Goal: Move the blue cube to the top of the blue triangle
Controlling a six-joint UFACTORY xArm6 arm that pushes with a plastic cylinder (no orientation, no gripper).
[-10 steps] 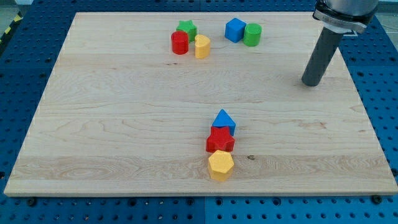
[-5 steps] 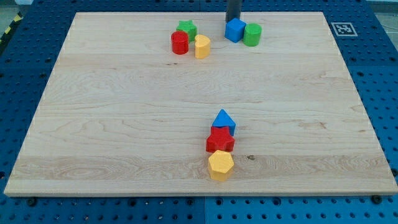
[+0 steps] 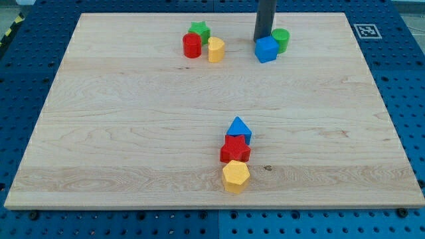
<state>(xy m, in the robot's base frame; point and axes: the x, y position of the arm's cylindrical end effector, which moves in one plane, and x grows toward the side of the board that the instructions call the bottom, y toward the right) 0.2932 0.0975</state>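
Note:
The blue cube (image 3: 266,49) sits near the view's top, right of centre, touching the green cylinder (image 3: 280,40) at its upper right. My tip (image 3: 262,38) stands right behind the blue cube, at its upper left edge, touching it or nearly so. The blue triangle (image 3: 239,128) lies lower down near the board's middle, well below the cube. It heads a column with the red star (image 3: 235,149) and the yellow hexagon (image 3: 236,176) beneath it.
A cluster at the view's top, left of the rod: green star (image 3: 198,30), red cylinder (image 3: 192,46), yellow heart (image 3: 216,50). The wooden board (image 3: 133,119) lies on a blue perforated table. A marker tag (image 3: 366,30) sits at the top right corner.
My tip came from the view's right to behind the blue cube, then moved level toward the view's bottom. The blue cube has slid down and right; the green cylinder has shifted right.

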